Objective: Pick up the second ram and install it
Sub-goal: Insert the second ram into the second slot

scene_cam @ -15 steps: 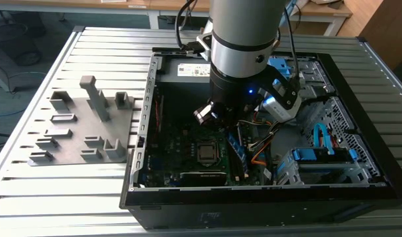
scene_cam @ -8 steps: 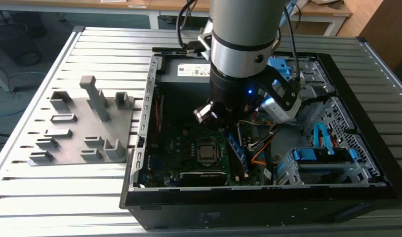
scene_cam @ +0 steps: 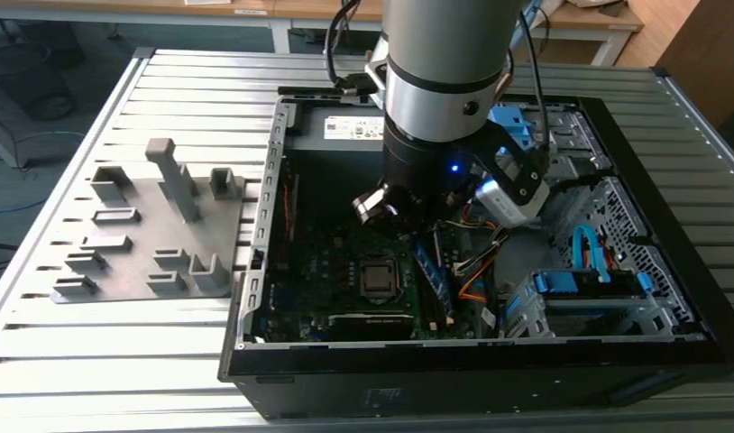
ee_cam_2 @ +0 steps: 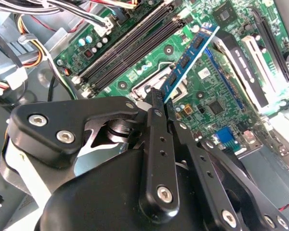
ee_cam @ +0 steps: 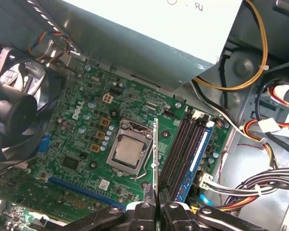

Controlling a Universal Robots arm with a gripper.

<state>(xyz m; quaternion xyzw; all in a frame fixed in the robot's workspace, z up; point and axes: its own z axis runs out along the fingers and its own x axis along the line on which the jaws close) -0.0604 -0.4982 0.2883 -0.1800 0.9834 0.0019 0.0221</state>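
My gripper (ee_cam_2: pixel 160 96) is shut on the second ram (ee_cam_2: pixel 190 57), a slim blue-green board with black chips. It sticks out from between the fingertips over the green motherboard (ee_cam_2: pixel 207 91). In the first wrist view the second ram (ee_cam: pixel 155 159) shows edge-on as a thin line, held by the gripper (ee_cam: pixel 155 207). It hangs between the CPU socket (ee_cam: pixel 127 154) and the black memory slots (ee_cam: pixel 180 149), apart from both. Another blue memory stick (ee_cam: pixel 195 156) stands in the outermost slot. In the exterior view the arm (scene_cam: pixel 439 117) reaches down into the open computer case (scene_cam: pixel 270 225).
A black fan (ee_cam: pixel 14 106) sits beside the motherboard. Cable bundles (ee_cam: pixel 265 134) crowd the side past the slots, under the power supply (ee_cam: pixel 149 29). Blue drive cages (scene_cam: pixel 583 289) fill the case's side at the exterior view's right. A grey fixture plate (scene_cam: pixel 139 225) lies outside the case.
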